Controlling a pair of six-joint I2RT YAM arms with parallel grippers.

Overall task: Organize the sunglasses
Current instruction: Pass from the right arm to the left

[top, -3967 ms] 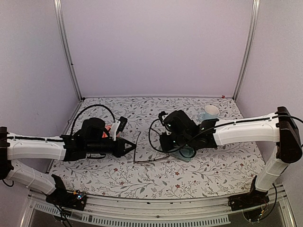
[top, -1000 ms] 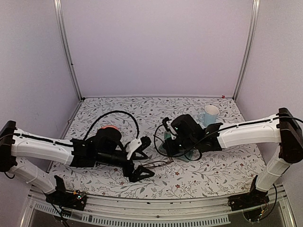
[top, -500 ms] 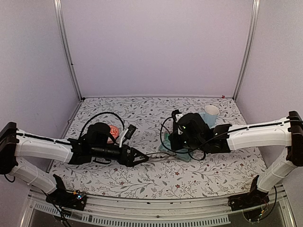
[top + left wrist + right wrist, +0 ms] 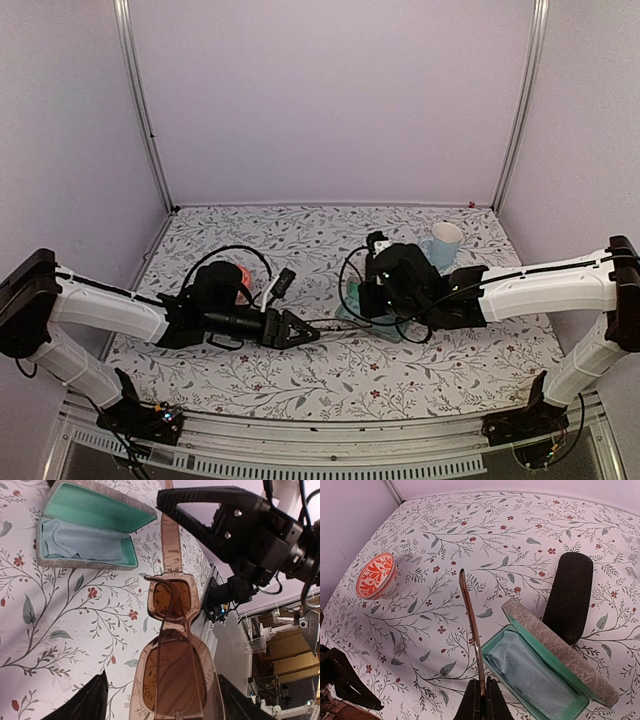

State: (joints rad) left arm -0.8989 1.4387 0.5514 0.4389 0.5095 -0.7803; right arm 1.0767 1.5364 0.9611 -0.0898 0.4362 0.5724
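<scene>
One pair of sunglasses (image 4: 172, 670) with a translucent brown frame and brown lenses hangs just above the floral table, between the arms (image 4: 325, 324). My left gripper (image 4: 162, 680) is open and straddles the front of the frame, with a gap showing at its left finger (image 4: 85, 705). My right gripper (image 4: 481, 687) is shut on one slim temple (image 4: 470, 620), which sticks out forward from its fingers. Just right of that gripper lies the open grey case (image 4: 555, 645), with a teal lining and a blue cloth inside.
A black oval case (image 4: 568, 596) lies behind the grey case. A red patterned bowl (image 4: 235, 275) stands by the left arm, and a light blue mug (image 4: 443, 240) at the back right. The table's near edge runs close past the glasses in the left wrist view.
My left gripper has swung up from nearer the front edge, lined up on the glasses, and its jaws have narrowed around the frame. The right gripper has stayed shut on the temple.
</scene>
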